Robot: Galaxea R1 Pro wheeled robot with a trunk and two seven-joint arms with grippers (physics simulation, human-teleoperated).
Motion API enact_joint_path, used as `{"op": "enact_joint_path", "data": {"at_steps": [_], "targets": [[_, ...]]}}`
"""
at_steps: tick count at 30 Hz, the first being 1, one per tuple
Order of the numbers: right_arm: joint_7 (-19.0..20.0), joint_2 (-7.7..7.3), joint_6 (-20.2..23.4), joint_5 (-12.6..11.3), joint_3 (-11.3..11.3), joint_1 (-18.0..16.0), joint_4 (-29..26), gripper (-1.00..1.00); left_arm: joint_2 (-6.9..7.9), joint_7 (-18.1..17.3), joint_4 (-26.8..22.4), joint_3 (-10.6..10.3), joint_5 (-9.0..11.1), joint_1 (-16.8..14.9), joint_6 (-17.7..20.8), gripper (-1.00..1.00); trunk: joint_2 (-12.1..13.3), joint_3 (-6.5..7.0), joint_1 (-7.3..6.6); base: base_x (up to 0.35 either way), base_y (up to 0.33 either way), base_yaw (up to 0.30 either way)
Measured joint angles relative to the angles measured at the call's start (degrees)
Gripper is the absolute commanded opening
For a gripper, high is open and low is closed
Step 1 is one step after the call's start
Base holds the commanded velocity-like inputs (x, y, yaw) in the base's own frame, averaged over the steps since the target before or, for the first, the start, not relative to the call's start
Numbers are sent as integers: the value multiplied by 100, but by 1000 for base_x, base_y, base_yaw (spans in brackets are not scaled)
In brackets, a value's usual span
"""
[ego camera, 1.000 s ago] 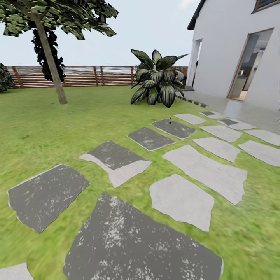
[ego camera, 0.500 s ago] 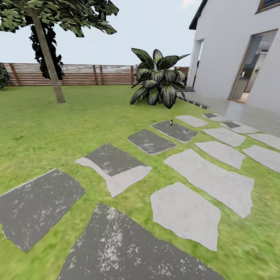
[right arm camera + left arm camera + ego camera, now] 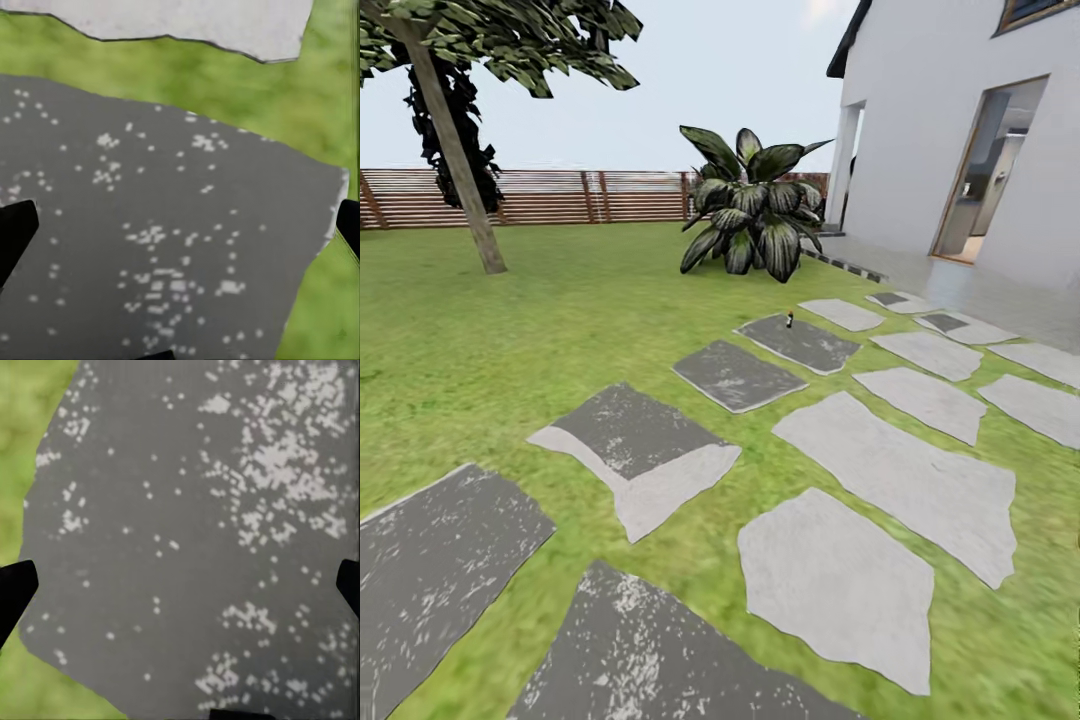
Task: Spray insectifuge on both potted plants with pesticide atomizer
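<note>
I am looking down through both wrist cameras at paving. The left pincer (image 3: 180, 585) is hanging with its dark fingertips (image 3: 13, 589) spread wide apart at the frame edges, nothing between them, over a dark speckled stepping stone (image 3: 187, 510). The right pincer (image 3: 180, 225) is standing just as wide apart and empty over the right part of the same dark slab (image 3: 150, 225), with a strip of lawn (image 3: 225, 71) beyond it.

From the head camera I am seeing the garden path running away from me: dark slabs (image 3: 630, 440) to my left, pale ones (image 3: 900, 470) to my right, grass (image 3: 510, 330) all round. Well ahead, the pesticide atomizer (image 3: 789, 320) is standing upright on the far edge of a dark slab (image 3: 800, 342), tiny at this range. Beyond it a big broad-leaved plant (image 3: 750, 215) is sitting near the house wall (image 3: 930, 150), with a tree (image 3: 455, 150) and the slatted fence (image 3: 560, 197) at the back. I am not making out the two low potted plants from here.

I am judging this as the approach stage, nothing grasped yet. The risks: driving in too fast and knocking the slim bottle over with the base, since it looks easy to topple; stopping short or off-line so neither arm reaches; or mistaking the large plant for a spray target.
</note>
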Motion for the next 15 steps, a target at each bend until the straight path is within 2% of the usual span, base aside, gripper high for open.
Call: {"op": "enact_joint_path", "data": {"at_steps": [9,15], "targets": [[0,-5,-41,0,-1,-1,-1,100,0,0,-2,1,0,1,-1,100,0,0,0,336,0,-31],[0,-8,-431,6,2,-1,5,100,0,0,-2,1,0,1,0,100,0,0,0,336,0,-1]]}}
